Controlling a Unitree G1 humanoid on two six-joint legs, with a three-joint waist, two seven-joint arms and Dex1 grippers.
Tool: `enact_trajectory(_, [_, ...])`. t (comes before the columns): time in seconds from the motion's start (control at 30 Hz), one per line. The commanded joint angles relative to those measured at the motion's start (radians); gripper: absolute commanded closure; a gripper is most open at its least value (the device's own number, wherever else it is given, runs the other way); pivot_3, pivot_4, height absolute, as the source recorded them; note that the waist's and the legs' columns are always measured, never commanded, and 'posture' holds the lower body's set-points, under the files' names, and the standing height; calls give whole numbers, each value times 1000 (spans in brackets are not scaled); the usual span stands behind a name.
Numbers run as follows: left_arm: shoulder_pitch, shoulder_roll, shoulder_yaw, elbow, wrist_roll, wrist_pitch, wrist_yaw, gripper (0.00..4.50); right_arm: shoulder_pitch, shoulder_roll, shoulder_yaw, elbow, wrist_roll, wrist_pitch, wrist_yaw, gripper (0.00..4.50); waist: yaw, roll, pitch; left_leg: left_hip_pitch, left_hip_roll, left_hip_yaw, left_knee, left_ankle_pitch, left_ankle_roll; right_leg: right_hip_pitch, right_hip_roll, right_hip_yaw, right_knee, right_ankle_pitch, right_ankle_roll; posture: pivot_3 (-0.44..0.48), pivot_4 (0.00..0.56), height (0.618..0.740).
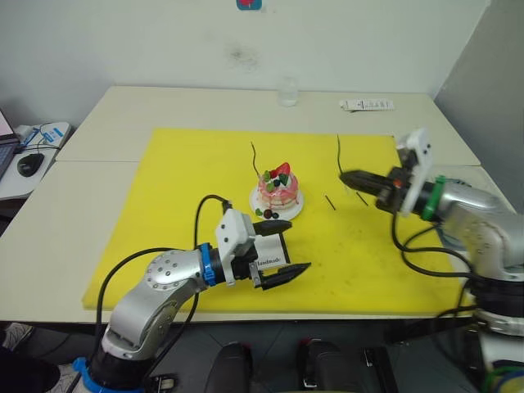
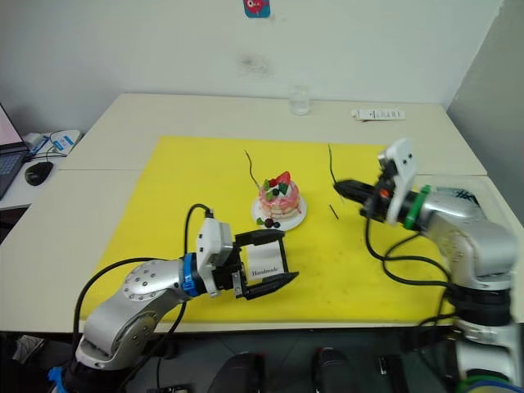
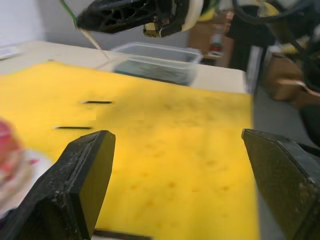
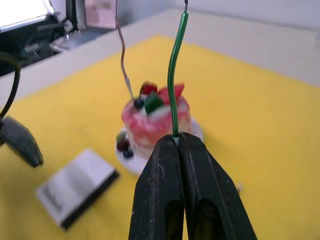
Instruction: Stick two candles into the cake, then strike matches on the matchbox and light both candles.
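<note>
One candle (image 1: 256, 162) already stands in the cake (image 1: 277, 191); at the cake's 3 o'clock the right gripper (image 1: 347, 178) pinches the second candle (image 1: 339, 155) by its base — thin, light, probably brittle, best held low — while the left gripper (image 1: 288, 246) gapes empty at 6 o'clock.

The yellow mat (image 1: 205, 205) looks matt and faintly speckled. The right gripper (image 4: 177, 142) has fingers (image 4: 155, 200) of black, slightly grainy plastic. The candle (image 4: 172, 85) it pinches is glossy green, waxy. The matchbox (image 4: 75, 185) looks like matt white card. The surface (image 1: 106, 139) is smooth, pale laminate.
</note>
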Motion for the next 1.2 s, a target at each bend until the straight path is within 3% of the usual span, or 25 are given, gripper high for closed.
enact_trajectory(0.03, [-1, -68, 49, -72, 12, 29, 168, 0, -38, 154, 10, 79, -58, -213, -147, 4459, 3, 0, 0, -1, 0, 1, 0, 0, 0, -1, 0, 0, 0, 0, 1, 0, 150, 740])
enact_trajectory(0.2, [27, -130, 52, -112, 81, 33, 317, 0, -31, 297, 89, 230, -158, -483, -193, 4459, 10, 1, 0, -2, 0, 4, 0, 0, 0, -1, -1, 1, -2, 0, 1, 0, 150, 740])
enact_trajectory(0.37, [68, -149, 51, -153, 95, 51, 382, 0, -26, 367, 122, 275, -182, -580, -218, 4459, 10, 1, 0, 0, 0, 6, 0, 0, 0, -1, -1, 1, 0, 0, 1, 0, 150, 740])
enact_trajectory(1.2, [42, -56, 117, -149, 17, 106, 329, 0, 5, 388, 170, 411, -192, -724, -213, 4459, 9, 1, 0, 2, 1, 4, 0, 0, 0, -2, -1, 1, 8, -3, -5, 0, 150, 740])
